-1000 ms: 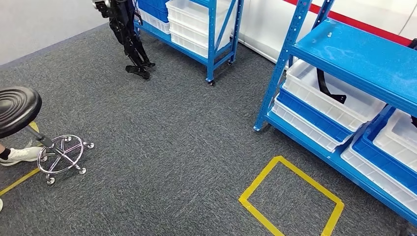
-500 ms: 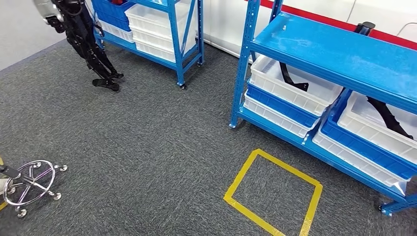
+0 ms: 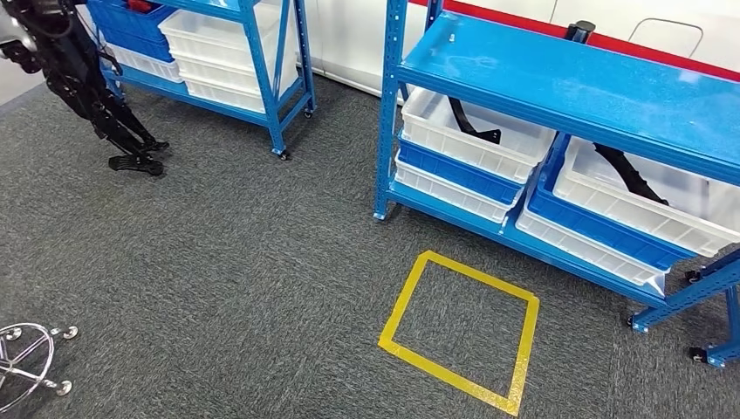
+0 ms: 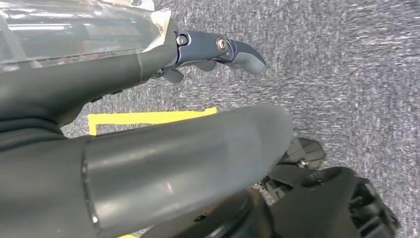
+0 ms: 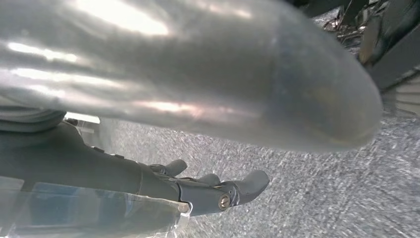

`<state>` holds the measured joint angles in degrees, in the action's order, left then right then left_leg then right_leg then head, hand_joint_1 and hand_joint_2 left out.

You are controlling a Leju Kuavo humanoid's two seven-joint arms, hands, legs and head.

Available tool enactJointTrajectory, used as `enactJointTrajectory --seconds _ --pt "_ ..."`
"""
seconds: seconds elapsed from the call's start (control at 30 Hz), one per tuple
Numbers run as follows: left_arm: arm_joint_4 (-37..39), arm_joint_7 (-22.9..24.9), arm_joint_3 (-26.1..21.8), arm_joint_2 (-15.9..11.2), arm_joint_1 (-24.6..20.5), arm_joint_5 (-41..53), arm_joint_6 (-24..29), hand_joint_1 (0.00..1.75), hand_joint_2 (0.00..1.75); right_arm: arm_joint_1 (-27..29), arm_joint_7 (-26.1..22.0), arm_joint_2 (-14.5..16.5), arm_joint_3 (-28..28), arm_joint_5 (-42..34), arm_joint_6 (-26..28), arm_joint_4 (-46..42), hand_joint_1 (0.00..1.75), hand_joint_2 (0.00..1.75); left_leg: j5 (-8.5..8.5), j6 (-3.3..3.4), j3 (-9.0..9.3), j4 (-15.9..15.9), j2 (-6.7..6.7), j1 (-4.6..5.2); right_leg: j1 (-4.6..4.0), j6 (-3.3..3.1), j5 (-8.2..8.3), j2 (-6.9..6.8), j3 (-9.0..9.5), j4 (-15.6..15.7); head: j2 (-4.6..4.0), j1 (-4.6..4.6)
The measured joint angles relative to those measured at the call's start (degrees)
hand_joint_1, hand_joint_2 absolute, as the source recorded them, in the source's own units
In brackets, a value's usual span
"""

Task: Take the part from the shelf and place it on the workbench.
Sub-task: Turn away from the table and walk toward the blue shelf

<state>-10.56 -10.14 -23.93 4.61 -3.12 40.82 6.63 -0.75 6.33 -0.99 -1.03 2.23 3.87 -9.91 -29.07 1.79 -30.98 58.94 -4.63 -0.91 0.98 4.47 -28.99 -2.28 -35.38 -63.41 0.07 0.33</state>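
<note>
Head view looks down on grey carpet (image 3: 218, 262) with a yellow tape square (image 3: 460, 332) marked on it; beyond the square stands a blue shelf (image 3: 558, 83), and under its top board sit white bins (image 3: 471, 140) stacked on blue ones; a black part (image 3: 471, 124) lies in the nearer white bin, and a second black part (image 3: 630, 173) lies in the white bin (image 3: 637, 196) beside it; both are well apart from either hand; a second blue shelf (image 3: 262, 78) with more white bins stands farther off, near the dark legs of another robot (image 3: 96, 105); a chrome stool base (image 3: 22, 362) shows at the picture's edge.

Left wrist view shows the left hand (image 4: 148, 74) hanging over the carpet, thumb (image 4: 198, 158) thick and grey, darker fingers (image 4: 233, 49) stretched out and apart, nothing between them; a strip of yellow tape (image 4: 148, 118) lies on the floor past the hand.

Right wrist view shows the right hand (image 5: 173, 163) likewise over carpet, fingers (image 5: 242, 186) extended and loose, grasping nothing; the part is far from it.
</note>
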Motion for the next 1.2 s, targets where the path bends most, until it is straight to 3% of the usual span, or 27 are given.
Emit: enactJointTrajectory --seconds 0.07,0.13,0.17,0.23,0.3,0.33,0.37,0.4,0.43,0.47,0.53,0.6,0.67,0.73,0.8,0.87,0.9,0.93,0.97,1.03,1.1,1.17,1.2 --pt "0.0 0.0 0.0 0.0 0.0 0.0 0.0 0.0 0.0 -0.1 0.0 0.0 0.0 0.0 0.0 0.0 0.0 0.0 -0.5 -0.76 0.53 0.0 -0.98 0.29 -0.28 -0.58 1.66 -1.6 2.5 4.5 0.0 -0.09" --pt "0.0 0.0 0.0 -0.1 -0.1 0.0 -0.1 0.0 0.0 -0.1 0.0 0.0 0.0 0.1 0.1 0.0 0.0 0.0 -0.82 -1.37 1.16 -0.2 -1.94 0.27 -0.54 -1.57 1.85 -0.7 2.43 4.7 0.0 -0.28" --pt "0.0 0.0 0.0 -0.1 -0.3 0.0 -0.1 0.0 0.0 -0.1 0.0 0.1 0.0 0.1 0.1 0.0 0.0 0.0 -1.06 -1.71 1.43 -0.1 -1.78 0.09 -0.26 -1.98 1.88 -0.14 2.51 4.8 0.0 -0.37" --pt "-0.1 -0.1 0.0 -0.1 -0.4 0.0 -0.3 0.0 0.0 -0.2 -0.1 0.1 0.0 0.1 0.1 0.0 0.0 0.0 -2.86 -2.26 0.85 2.2 0.54 -0.21 0.34 -2.96 2.02 1.02 2.81 5.1 0.0 -0.56" --pt "-0.1 -0.1 0.0 -0.2 -0.3 0.0 -0.3 0.0 0.0 -0.3 -0.1 0.1 0.0 0.1 0.1 0.0 0.0 0.0 -6.72 -2.39 -2.39 9.1 3.58 -0.31 0.46 -3.62 2.12 2.23 2.87 5.1 0.0 -0.81" --pt "-0.1 -0.1 0.0 -0.2 -0.1 0.0 -0.3 0.0 0.0 -0.3 -0.1 0.1 0.0 0.1 0.1 0.0 0.0 0.0 -8.39 -2.39 -4.38 13.0 4.23 -0.31 0.36 -3.79 2.14 2.98 2.83 5.1 0.0 -0.86" --pt "0.0 -0.1 0.0 -0.2 0.0 0.0 -0.3 0.0 0.0 -0.3 -0.1 0.1 0.0 0.1 0.1 0.0 0.0 0.0 -9.03 -2.39 -5.83 15.6 4.48 -0.31 0.27 -3.81 2.13 3.76 2.83 5.0 0.0 -0.87" --pt "0.0 -0.1 0.0 -0.2 0.1 0.0 -0.3 0.0 0.0 -0.3 -0.1 0.1 0.0 0.1 0.1 0.0 0.0 0.0 -8.37 -2.35 -6.34 16.0 4.6 -0.33 0.23 -3.8 2.12 4.57 2.91 5.0 0.0 -0.88" --pt "0.0 -0.1 0.0 -0.3 0.2 0.0 -0.3 0.0 0.0 -0.3 -0.1 0.1 0.0 0.2 0.1 0.0 0.0 0.0 -6.64 -2.3 -5.88 14.3 4.75 -0.38 0.24 -3.78 2.11 5.38 3.04 5.0 0.0 -0.89" --pt "0.0 -0.1 0.0 -0.3 0.2 0.0 -0.3 0.0 0.0 -0.2 -0.1 0.1 0.0 0.2 0.1 0.0 0.0 0.0 -4.24 -2.24 -4.53 10.9 5.23 -0.49 0.27 -3.75 2.09 6.14 3.19 4.9 0.0 -0.9" --pt "0.0 0.1 0.0 -0.3 0.1 0.0 -0.3 0.0 0.0 -0.3 -0.1 0.2 0.0 0.3 0.1 0.0 0.0 0.0 -0.75 -2.17 -1.73 3.8 7.8 -0.83 0.08 -3.44 1.98 7.49 3.16 4.7 0.0 -0.85" --pt "0.0 0.4 0.0 -0.4 0.1 0.0 -0.3 0.0 0.0 -0.4 -0.1 0.2 0.0 0.3 0.1 0.0 0.0 0.0 -0.02 -1.9 -0.75 0.9 9.22 -0.73 0.01 -2.66 2.07 8.68 2.61 4.7 0.0 -0.79" --pt "0.0 0.6 0.0 -0.3 0.0 0.0 -0.3 0.0 0.0 -0.2 -0.1 0.1 0.0 0.4 0.1 0.0 0.0 0.0 0.2 -1.16 -0.65 0.6 8.04 -0.42 0.17 -1.7 2.35 9.69 2.05 5.0 0.0 -0.78" --pt "0.0 0.6 0.0 -0.3 -0.2 0.0 -0.3 0.0 0.0 -0.1 -0.1 0.1 0.0 0.5 0.1 0.0 0.0 0.0 0.56 -0.19 -0.45 0.0 6.69 -0.46 0.01 -1.42 1.4 7.6 0.86 3.1 0.0 -0.63" --pt "0.0 0.5 0.0 -0.4 -0.2 0.1 -0.3 0.0 0.0 -0.3 -0.2 0.2 0.0 0.6 0.1 0.0 0.0 0.0 0.69 0.46 -0.36 -0.2 5.1 -0.33 -0.14 -1.83 -1.53 4.19 -2.27 -3.2 0.0 -0.38" --pt "0.0 0.5 0.0 -0.4 -0.1 0.1 -0.3 0.0 0.0 -0.4 -0.2 0.2 0.0 0.7 0.1 0.0 0.0 0.0 0.57 0.68 -0.38 -0.2 3.38 -0.1 -0.07 -1.87 -4.16 3.12 -5.85 -10.3 0.0 -0.28" --pt "0.0 0.5 0.0 -0.4 -0.1 0.1 -0.3 0.0 0.0 -0.4 -0.2 0.1 0.0 0.7 0.1 0.0 0.0 0.0 0.5 0.69 -0.34 -0.2 2.55 -0.05 -0.02 -1.57 -4.38 2.93 -6.47 -11.6 0.0 -0.27" --pt "0.0 0.5 0.0 -0.3 -0.1 0.1 -0.3 0.0 0.0 -0.3 -0.2 0.1 0.0 0.7 0.1 0.0 0.0 0.0 0.42 0.62 -0.26 -0.2 1.85 -0.07 0.02 -1.08 -3.56 2.67 -5.68 -10.2 0.0 -0.24" --pt "0.0 0.5 0.0 -0.3 -0.1 0.1 -0.3 0.0 0.0 -0.2 -0.2 0.1 0.0 0.7 0.1 0.0 0.0 0.0 0.31 0.49 -0.11 -0.2 1.23 -0.1 0.06 -0.56 -2.12 2.11 -3.72 -6.7 0.0 -0.22" --pt "0.0 0.5 0.0 -0.2 -0.2 0.1 -0.3 0.0 0.0 -0.3 -0.2 0.0 0.0 0.7 0.1 0.0 0.0 0.0 -0.04 0.01 0.29 -0.2 0.17 0.09 -0.1 -0.27 0.75 -0.44 0.72 1.6 0.0 -0.08" --pt "0.0 0.4 0.0 -0.3 -0.2 0.1 -0.3 0.0 0.0 -0.4 -0.2 0.0 0.0 0.7 0.1 0.0 0.0 0.0 -0.47 -0.65 0.76 -0.2 -0.74 0.43 -0.44 -1.1 1.94 -1.79 2.46 4.9 0.0 -0.08" --pt "0.0 0.4 0.0 -0.3 -0.4 0.1 -0.3 0.0 0.0 -0.5 -0.2 0.0 0.0 0.7 0.1 0.0 0.0 0.0 -0.78 -1.3 1.3 -0.3 -1.55 0.42 -0.45 -2.06 2.13 -0.7 2.52 4.9 0.0 -0.16" --pt "0.0 0.4 0.1 -0.3 -0.5 0.1 -0.3 0.0 0.0 -0.4 -0.2 0.1 0.0 0.7 0.1 0.0 0.0 0.0 -1.12 -1.65 1.45 -0.1 -1.02 0.29 -0.2 -2.43 2.21 -0.15 2.57 5.0 0.0 -0.2"
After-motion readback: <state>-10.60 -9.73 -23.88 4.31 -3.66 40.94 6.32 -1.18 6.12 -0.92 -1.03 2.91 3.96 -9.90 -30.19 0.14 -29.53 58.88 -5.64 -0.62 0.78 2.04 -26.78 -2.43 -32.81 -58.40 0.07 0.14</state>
